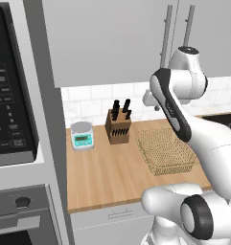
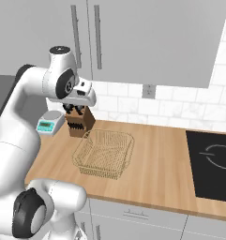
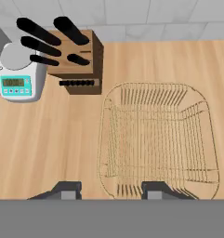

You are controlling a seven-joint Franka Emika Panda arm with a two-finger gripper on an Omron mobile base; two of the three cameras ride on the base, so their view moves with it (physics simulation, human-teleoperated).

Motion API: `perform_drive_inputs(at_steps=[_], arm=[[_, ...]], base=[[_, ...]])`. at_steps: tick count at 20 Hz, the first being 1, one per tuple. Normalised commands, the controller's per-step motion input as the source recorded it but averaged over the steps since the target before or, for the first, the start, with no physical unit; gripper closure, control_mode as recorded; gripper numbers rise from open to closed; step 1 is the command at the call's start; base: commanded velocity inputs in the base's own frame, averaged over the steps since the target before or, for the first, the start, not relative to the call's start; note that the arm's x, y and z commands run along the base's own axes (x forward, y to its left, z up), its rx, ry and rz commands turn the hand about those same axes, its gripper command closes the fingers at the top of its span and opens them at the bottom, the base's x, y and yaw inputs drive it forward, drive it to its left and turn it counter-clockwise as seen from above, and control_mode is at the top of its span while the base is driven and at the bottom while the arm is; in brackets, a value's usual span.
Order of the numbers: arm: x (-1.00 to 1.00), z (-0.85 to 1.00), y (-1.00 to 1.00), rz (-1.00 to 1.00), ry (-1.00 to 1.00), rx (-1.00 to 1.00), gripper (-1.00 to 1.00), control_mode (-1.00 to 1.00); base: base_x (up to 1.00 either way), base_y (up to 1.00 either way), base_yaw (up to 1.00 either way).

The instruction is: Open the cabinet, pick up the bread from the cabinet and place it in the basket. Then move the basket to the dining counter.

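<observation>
my jaws stood partly apart, holding nothing, above the empty basket [image 3: 157,139] on the wood surface [image 3: 48,144], cabinet [image 1: 107,38] shut.

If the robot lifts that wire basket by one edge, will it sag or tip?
The basket is open wire mesh, so probably light and fairly stiff. It looks empty, so little should shift. Gripped at one flared rim it may hang tilted, and the thin wires could slip between the fingers.

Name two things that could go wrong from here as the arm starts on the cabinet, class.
1. The cabinet door is shut and the gripper hangs open above the basket; rising to the handles, it might catch the wrong door.
2. The knife block and scale stand beside the basket; a low swing could knock them.
</observation>
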Motion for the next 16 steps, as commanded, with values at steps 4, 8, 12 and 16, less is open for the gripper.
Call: perform_drive_inputs(at_steps=[4,8,12,16], arm=[[-0.59,0.00,-0.05,0.01,-0.13,0.00,-1.00,-1.00],[-0.96,0.32,-0.14,0.00,-0.40,0.08,-1.00,-1.00],[-0.51,1.00,-0.21,0.00,-0.52,0.05,-1.00,-1.00],[-0.05,0.98,-0.07,0.00,-0.43,0.02,-1.00,-1.00]], base=[[0.00,0.00,0.00],[0.00,0.00,0.00],[0.00,0.00,0.00],[0.00,0.00,0.00]])
